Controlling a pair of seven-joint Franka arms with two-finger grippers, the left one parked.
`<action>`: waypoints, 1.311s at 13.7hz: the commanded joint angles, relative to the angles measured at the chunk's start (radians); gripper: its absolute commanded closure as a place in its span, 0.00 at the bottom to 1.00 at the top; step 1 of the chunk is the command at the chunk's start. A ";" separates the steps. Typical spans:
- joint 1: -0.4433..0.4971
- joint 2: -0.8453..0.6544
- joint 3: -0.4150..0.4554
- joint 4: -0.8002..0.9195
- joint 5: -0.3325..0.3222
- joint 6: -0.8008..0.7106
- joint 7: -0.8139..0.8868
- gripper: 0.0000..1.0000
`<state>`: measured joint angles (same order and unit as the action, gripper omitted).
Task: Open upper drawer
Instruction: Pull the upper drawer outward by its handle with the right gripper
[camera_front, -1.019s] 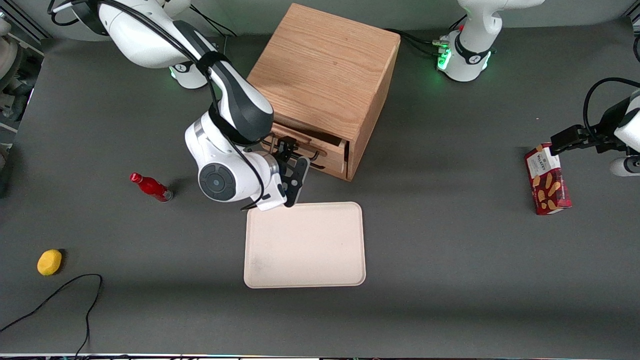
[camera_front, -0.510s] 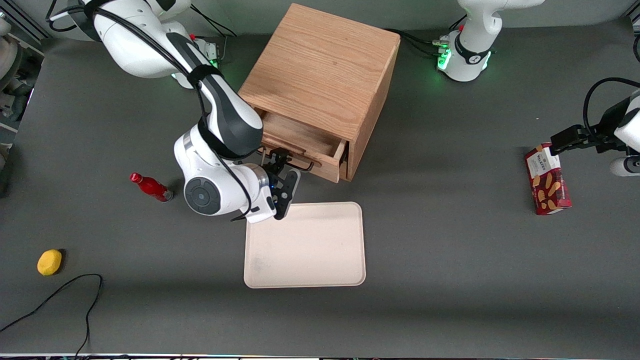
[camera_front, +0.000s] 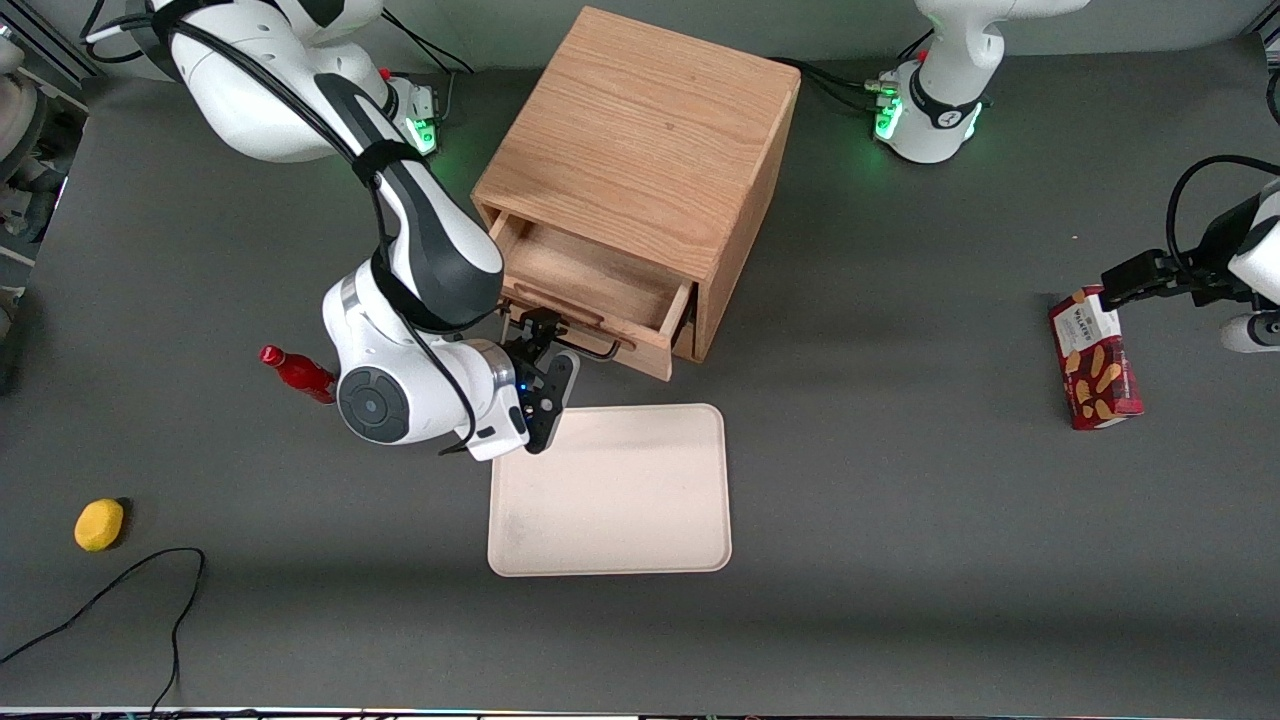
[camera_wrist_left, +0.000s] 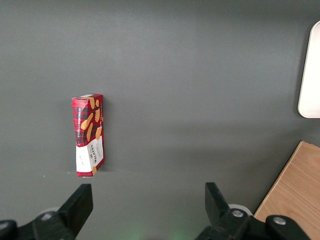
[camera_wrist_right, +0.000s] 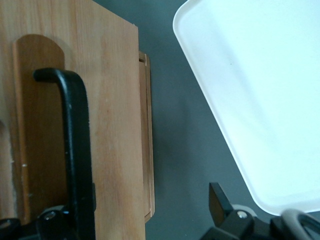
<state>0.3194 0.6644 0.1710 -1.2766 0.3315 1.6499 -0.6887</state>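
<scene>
The oak cabinet (camera_front: 640, 130) stands at the back middle of the table. Its upper drawer (camera_front: 590, 280) is pulled well out, and its bare wooden inside shows. The black wire handle (camera_front: 592, 347) is on the drawer front. My right gripper (camera_front: 545, 345) is at that handle, just above the tray's edge. It is open, fingers wide apart. In the right wrist view the handle (camera_wrist_right: 75, 150) runs along the drawer front (camera_wrist_right: 112, 100), right beside one finger (camera_wrist_right: 50, 220), and the gripper (camera_wrist_right: 135, 215) spans the drawer front. The lower drawer is hidden under the upper one.
A cream tray (camera_front: 610, 490) lies on the table nearer the front camera than the drawer; it also shows in the right wrist view (camera_wrist_right: 260, 100). A red bottle (camera_front: 298, 373) and a yellow object (camera_front: 99, 524) lie toward the working arm's end. A red cookie box (camera_front: 1094, 360) lies toward the parked arm's end.
The upper drawer has slid farther out of the cabinet. My gripper has moved with the handle toward the front camera and the working arm's end.
</scene>
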 joint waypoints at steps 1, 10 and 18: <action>-0.020 0.041 0.002 0.075 -0.014 -0.010 -0.022 0.00; -0.051 0.084 0.002 0.174 -0.012 -0.009 -0.023 0.00; -0.074 0.112 0.002 0.217 -0.009 0.021 -0.040 0.00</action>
<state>0.2520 0.7480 0.1696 -1.1065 0.3312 1.6577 -0.7052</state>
